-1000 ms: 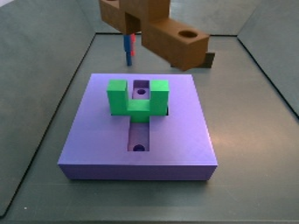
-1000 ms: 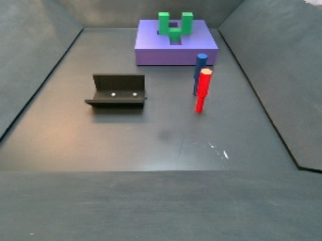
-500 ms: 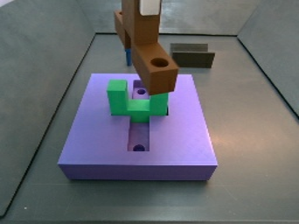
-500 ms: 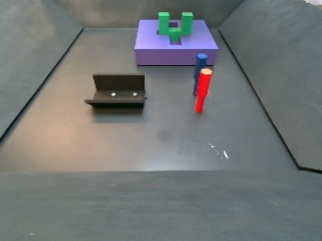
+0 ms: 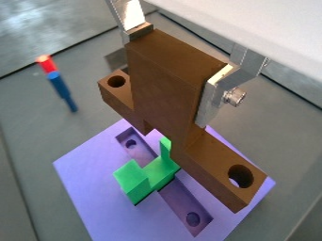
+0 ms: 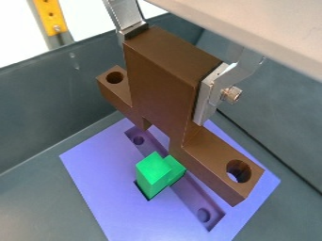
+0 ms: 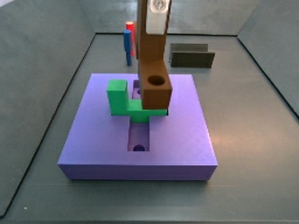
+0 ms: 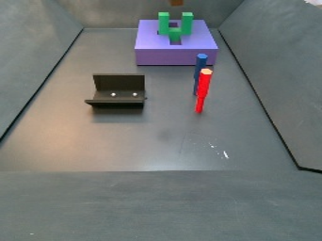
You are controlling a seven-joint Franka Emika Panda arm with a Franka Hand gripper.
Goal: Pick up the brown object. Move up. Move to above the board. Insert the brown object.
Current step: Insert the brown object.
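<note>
- The end effector point(image 5: 189, 55) pinches the brown object point(image 5: 176, 113) between its silver fingers point(image 5: 239, 73) and hangs above the board point(image 7: 140, 131).
- In a side view, the brown object hangs upright below the end effector, its holed end above the green U-shaped block point(image 7: 122, 99), over the slot point(image 7: 139, 138).
- The red and blue pegs point(image 8: 201, 87) and the dark olive box point(image 8: 117, 91) stand well apart from the end effector on the floor.

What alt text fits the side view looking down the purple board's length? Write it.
A claw holds the brown object upright over the lavender board, its holed lower end at the green U-shaped block above the slot. Behind stand a red peg, a blue peg and a dark fixture.
</note>
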